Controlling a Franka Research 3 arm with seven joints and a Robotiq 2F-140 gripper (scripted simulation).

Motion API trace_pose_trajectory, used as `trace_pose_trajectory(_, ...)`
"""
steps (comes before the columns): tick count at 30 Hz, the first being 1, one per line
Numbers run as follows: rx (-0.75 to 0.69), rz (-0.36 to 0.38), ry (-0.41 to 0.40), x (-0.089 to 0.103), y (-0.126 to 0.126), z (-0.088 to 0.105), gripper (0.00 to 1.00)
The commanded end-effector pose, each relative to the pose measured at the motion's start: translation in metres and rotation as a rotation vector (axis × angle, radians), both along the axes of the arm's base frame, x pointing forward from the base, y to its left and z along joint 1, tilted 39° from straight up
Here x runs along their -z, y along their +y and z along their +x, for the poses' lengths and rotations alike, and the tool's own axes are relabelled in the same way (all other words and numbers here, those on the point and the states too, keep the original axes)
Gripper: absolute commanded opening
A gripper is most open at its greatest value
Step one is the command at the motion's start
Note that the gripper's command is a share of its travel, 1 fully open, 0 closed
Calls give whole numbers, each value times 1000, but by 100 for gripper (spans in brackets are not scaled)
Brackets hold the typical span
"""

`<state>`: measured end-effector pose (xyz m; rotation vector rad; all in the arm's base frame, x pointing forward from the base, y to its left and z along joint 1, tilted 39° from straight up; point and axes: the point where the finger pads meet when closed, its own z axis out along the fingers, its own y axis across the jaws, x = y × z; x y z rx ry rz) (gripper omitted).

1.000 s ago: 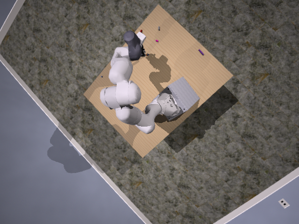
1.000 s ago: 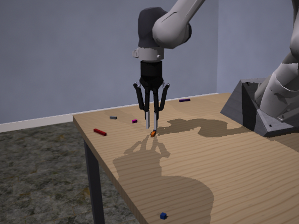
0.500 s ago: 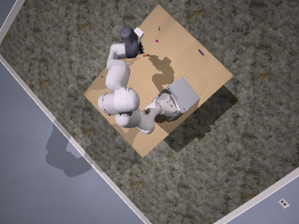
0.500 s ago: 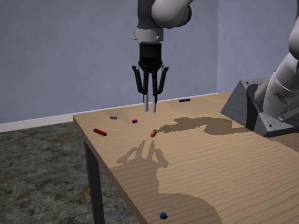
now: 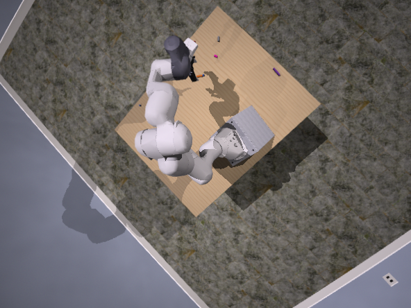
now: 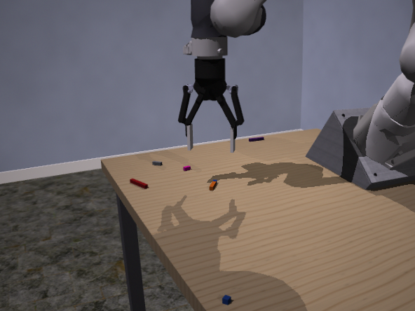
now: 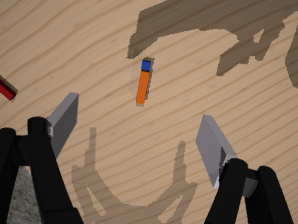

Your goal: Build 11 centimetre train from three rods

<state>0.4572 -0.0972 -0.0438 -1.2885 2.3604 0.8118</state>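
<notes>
Evidently gripper hung wide, holding nothing. Blue rod met orange rod at its twelve o'clock in wrist view, likely so purple rod, top view's three o'clock, could complete my eleven.

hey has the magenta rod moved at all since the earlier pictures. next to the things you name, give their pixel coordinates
No. The magenta rod (image 5: 216, 56) (image 6: 186, 168) lies in the same spot on the table (image 5: 291, 100) (image 6: 315, 224), judged against the table's edges in the top view.
</notes>
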Motion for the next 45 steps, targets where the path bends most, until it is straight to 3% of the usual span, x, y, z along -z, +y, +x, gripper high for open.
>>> trace_pose_trajectory(1, -5, 1, -1, -1, 0, 0, 100)
trace_pose_trajectory(12, 5, 3, 3, 1, -4, 0, 100)
trace_pose_trajectory(20, 203, 33, 95, 49, -86, -20, 100)
trace_pose_trajectory(22, 203, 33, 95, 49, -86, -20, 100)
trace_pose_trajectory(23, 264, 39, 129, 67, -112, -32, 100)
trace_pose_trajectory(31, 420, 49, 235, 119, -176, -82, 100)
trace_pose_trajectory(37, 527, 49, 324, 161, -217, -132, 100)
trace_pose_trajectory(39, 527, 49, 324, 161, -217, -132, 100)
trace_pose_trajectory(40, 570, 47, 365, 178, -232, -157, 100)
trace_pose_trajectory(45, 636, 41, 437, 206, -253, -202, 100)
